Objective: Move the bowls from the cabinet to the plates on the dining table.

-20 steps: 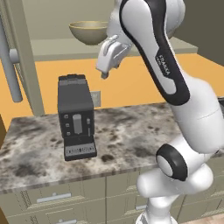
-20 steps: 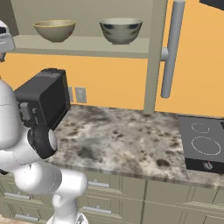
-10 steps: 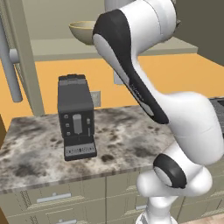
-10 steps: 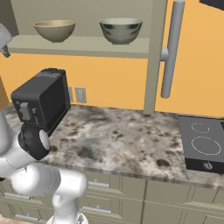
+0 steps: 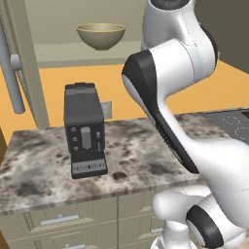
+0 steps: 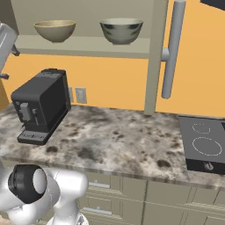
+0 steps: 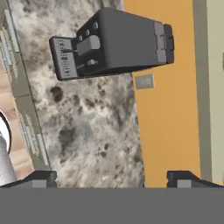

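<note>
Cabinet shelf (image 6: 88, 44): olive-tan bowl (image 6: 55, 30), marbled bowl (image 6: 121, 30).

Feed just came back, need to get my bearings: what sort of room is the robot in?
A kitchen, by the look of it: a coffee machine on a stone counter, a cooktop beside it, and bowls on a cabinet shelf above.

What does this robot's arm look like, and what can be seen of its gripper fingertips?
The arm is made of glossy white rounded shells with black bands at the joints, and a round black cap with a grey centre sits on one low joint. No cables or lettering are visible. In the hand view the gripper shows two small, dark grey, blocky fingertips.
</note>
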Robot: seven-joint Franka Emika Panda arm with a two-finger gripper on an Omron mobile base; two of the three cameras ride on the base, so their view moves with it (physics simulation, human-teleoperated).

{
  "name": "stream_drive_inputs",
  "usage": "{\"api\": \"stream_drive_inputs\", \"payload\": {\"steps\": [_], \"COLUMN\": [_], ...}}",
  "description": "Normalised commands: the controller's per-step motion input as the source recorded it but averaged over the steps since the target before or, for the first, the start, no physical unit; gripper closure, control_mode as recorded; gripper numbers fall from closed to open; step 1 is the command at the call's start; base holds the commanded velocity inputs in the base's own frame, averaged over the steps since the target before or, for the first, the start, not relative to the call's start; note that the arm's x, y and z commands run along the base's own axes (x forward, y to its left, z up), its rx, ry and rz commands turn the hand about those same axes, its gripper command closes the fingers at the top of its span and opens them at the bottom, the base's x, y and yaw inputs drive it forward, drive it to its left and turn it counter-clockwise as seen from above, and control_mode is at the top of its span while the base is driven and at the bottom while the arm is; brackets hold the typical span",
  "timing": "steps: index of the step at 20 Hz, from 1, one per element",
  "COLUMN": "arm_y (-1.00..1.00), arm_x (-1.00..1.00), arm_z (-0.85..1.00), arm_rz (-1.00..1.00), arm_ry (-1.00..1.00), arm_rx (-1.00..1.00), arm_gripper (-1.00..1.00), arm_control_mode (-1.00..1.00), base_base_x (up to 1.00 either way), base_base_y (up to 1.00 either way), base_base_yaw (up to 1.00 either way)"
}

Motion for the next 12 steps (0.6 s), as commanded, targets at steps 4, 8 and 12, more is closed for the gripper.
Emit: {"api": "stream_drive_inputs", "payload": {"steps": [4,8,12], "arm_y": [0.0,0.13,0.24], "arm_x": [0.48,0.37,0.21], "arm_z": [0.0,0.21,0.34], "arm_rz": [0.05,0.0,0.0], "arm_ry": [-0.09,-0.05,-0.06], "arm_rx": [0.0,0.0,-0.03], "arm_gripper": [-1.0,-1.0,-1.0], "arm_control_mode": [-1.0,-1.0,-1.0], "base_base_x": [0.0,0.0,0.0], "base_base_y": [0.0,0.0,0.0], "base_base_yaw": [0.0,0.0,0.0]}}
